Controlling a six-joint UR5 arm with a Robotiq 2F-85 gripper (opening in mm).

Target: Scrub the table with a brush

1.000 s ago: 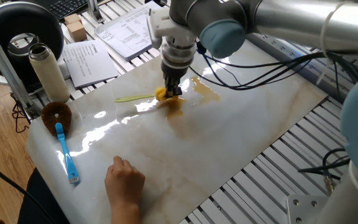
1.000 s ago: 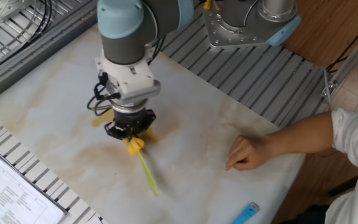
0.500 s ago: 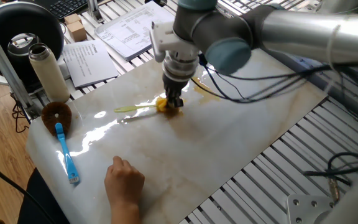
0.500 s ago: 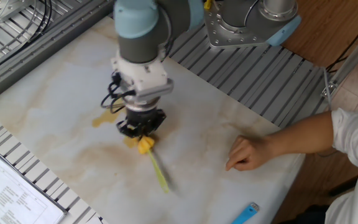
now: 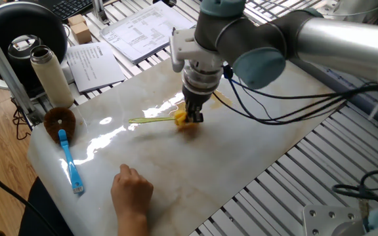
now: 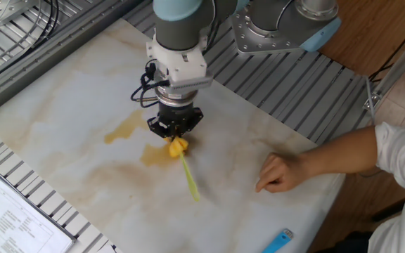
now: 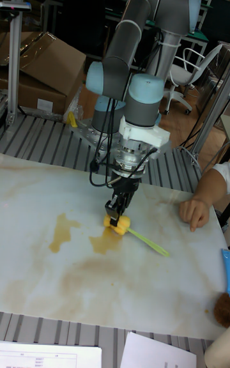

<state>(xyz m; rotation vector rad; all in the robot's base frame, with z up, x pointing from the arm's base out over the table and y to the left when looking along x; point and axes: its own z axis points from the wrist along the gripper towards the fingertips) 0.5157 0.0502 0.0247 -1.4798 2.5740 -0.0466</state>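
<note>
The white marble-look table [image 5: 254, 164] [image 6: 55, 105] [image 7: 38, 259] carries orange-brown stains [image 6: 121, 129] [image 7: 62, 230]. The brush [image 5: 180, 118] [image 6: 178, 146] [image 7: 117, 223] has its chunky yellow head pressed on the slab at the edge of a stain. Its thin yellow-green handle [image 5: 146, 120] [image 6: 190, 183] [image 7: 148, 242] is held up off the slab and trails away from the head. My gripper [image 5: 193, 115] [image 6: 175, 133] [image 7: 117, 212] points straight down, shut on the brush head.
A person's hand [image 5: 131, 190] [image 6: 280, 172] [image 7: 193, 211] rests on the slab's near edge. A blue-handled brush [image 5: 71, 164] with a round brown head lies at the slab's left end. A beige bottle [image 5: 50, 75] and papers [image 5: 94, 65] sit beyond. Grey slats [image 6: 287, 84] surround the slab.
My gripper has slid across the slab with the brush head under it, toward the person's side. The handle trailed along. The person's hand stayed still.
</note>
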